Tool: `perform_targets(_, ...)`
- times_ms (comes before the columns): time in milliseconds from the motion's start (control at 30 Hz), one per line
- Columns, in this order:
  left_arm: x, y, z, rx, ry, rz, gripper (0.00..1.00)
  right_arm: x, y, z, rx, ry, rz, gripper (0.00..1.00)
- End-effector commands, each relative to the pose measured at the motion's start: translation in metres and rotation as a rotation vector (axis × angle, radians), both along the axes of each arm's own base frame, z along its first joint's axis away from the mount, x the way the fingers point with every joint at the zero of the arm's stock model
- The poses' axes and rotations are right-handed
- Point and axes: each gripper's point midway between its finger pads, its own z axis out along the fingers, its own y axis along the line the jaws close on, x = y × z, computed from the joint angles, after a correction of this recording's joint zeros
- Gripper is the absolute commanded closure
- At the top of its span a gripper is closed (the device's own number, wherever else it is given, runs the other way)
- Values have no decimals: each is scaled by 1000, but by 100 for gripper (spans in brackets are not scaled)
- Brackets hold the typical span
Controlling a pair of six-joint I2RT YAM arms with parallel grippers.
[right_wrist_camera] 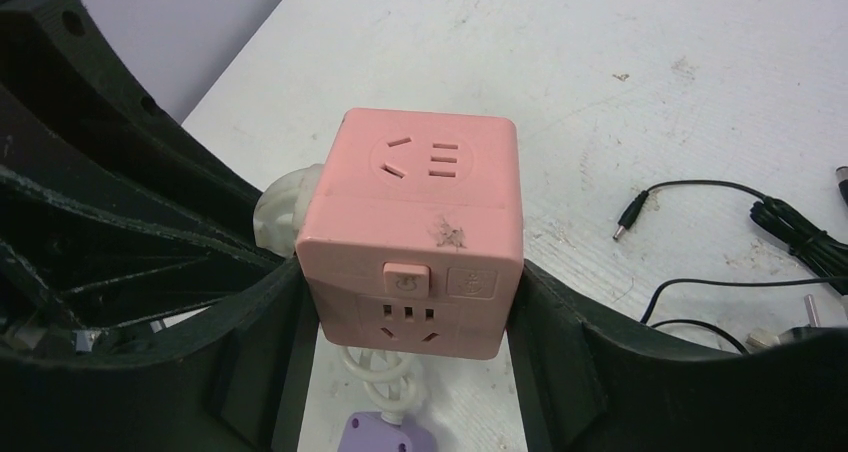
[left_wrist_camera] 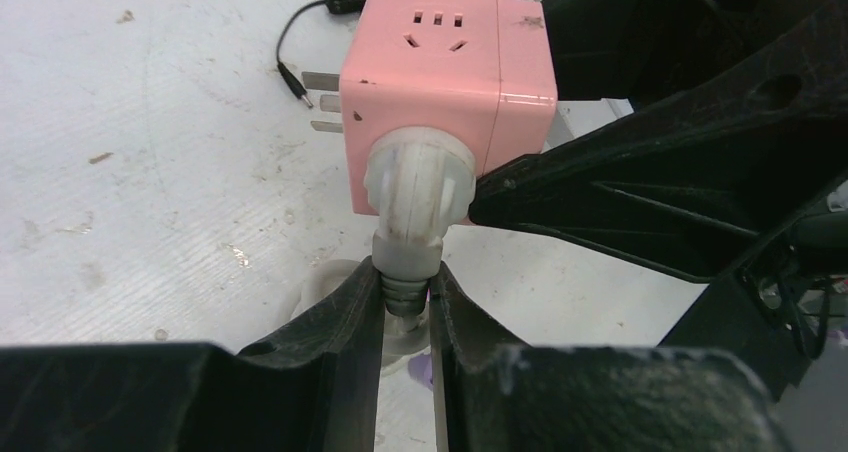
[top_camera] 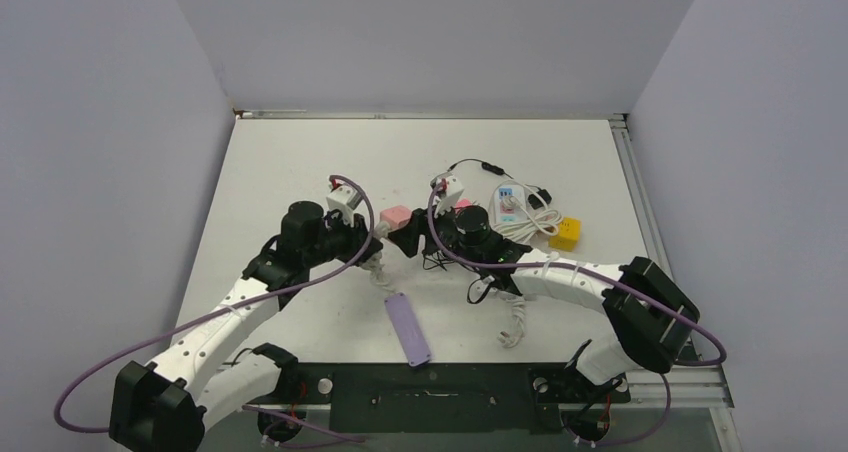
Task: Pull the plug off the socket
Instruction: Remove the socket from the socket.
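Near the middle of the scuffed white table, the right gripper is clamping the flat sides of a glossy pink, round-edged socket cube. A round, translucent white plug is sitting in one face, and the left gripper is pinching the plug's ribbed grey neck.

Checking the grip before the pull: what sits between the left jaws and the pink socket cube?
The white plug, seated in the pink socket cube; jaws of the left gripper pinch its grey collar. Seen in the left wrist view.
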Motion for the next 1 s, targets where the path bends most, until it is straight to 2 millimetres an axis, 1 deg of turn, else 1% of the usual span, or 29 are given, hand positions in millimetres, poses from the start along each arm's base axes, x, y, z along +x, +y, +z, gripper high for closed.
perform_targets(0,23,-8,45,-149,-60,-17,100,19,-34,-6,-37,-137,-57,95)
perform_targets(133,40,5,36,-165,-11,41,100,-9,-29,12,37,-243,80,95)
perform_targets(200,44,9,32,-162,4,60,100,-15,-30,14,60,-256,100,95)
perform_targets(233,45,10,30,-157,8,64,100,-15,-29,14,60,-255,103,95)
perform_targets(300,46,9,28,-154,8,56,100,-10,-30,7,36,-239,81,95)
perform_targets(467,38,-1,29,-161,7,-16,100,5,-37,-10,-14,-188,0,95)
perform_targets(500,38,-1,30,-157,-2,-22,97,7,-38,-12,-16,-184,-12,95)
perform_targets(533,38,-2,31,-149,-9,-26,88,8,-39,-13,-23,-178,-22,95)
perform_targets(567,38,0,31,-131,-17,-20,75,11,-39,-15,-33,-171,-33,95)
perform_targets(600,39,2,29,-100,-26,-9,57,12,-40,-18,-46,-158,-36,95)
perform_targets(633,40,4,28,-78,-29,6,46,12,-39,-18,-52,-157,-35,95)
perform_targets(700,39,7,25,-30,-41,22,34,10,-36,-17,-50,-159,-16,95)
perform_targets(733,39,7,23,-11,-44,27,31,9,-34,-16,-51,-159,-1,95)
perform_targets(767,39,8,24,1,-49,27,30,8,-32,-16,-55,-161,10,95)
perform_targets(867,39,9,25,13,-54,29,30,5,-29,-17,-69,-165,42,95)
perform_targets(967,33,2,22,7,-41,-20,30,2,-26,-15,-64,-173,62,95)
